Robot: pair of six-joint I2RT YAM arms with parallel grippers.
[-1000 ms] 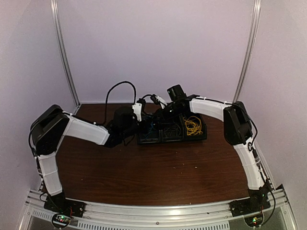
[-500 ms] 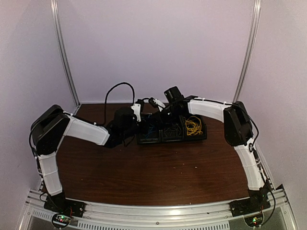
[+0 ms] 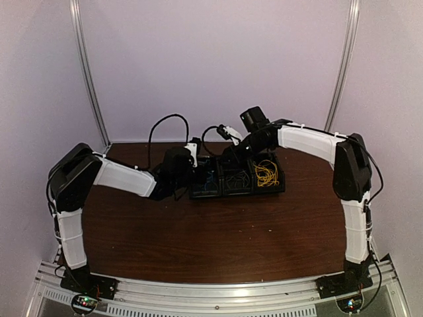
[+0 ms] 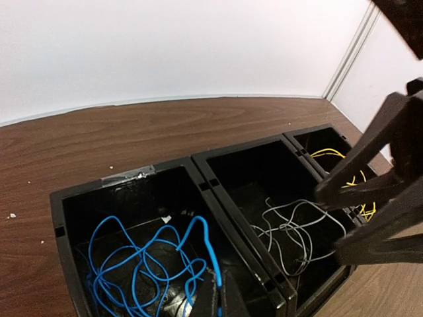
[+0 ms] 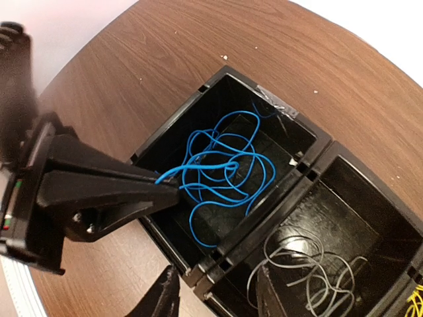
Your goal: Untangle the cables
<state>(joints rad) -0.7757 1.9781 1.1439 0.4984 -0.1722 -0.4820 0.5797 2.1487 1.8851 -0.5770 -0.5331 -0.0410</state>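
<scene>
A black three-compartment tray [image 3: 228, 193] holds the cables: a blue tangle [image 3: 209, 178] on the left, a grey one [image 3: 236, 178] in the middle, a yellow one [image 3: 266, 173] on the right. My left gripper [image 4: 220, 284] is shut on a strand of the blue cable [image 4: 139, 257] at the left compartment's near edge; it also shows in the right wrist view [image 5: 173, 191]. My right gripper [image 5: 216, 272] is open and empty, hovering above the divider between the blue cable [image 5: 225, 172] and the grey cable [image 5: 310, 264].
The tray stands at the back middle of the brown table [image 3: 218, 238]. A white wall [image 3: 218, 66] rises close behind it. A piece of tape [image 4: 125, 175] sticks on the tray's far rim. The right gripper's fingers [image 4: 370, 178] hang over the divider between the left and middle compartments.
My right arm has risen and swung back to the right, lifting its gripper off the tray. My left arm has shifted slightly right, still at the blue compartment.
</scene>
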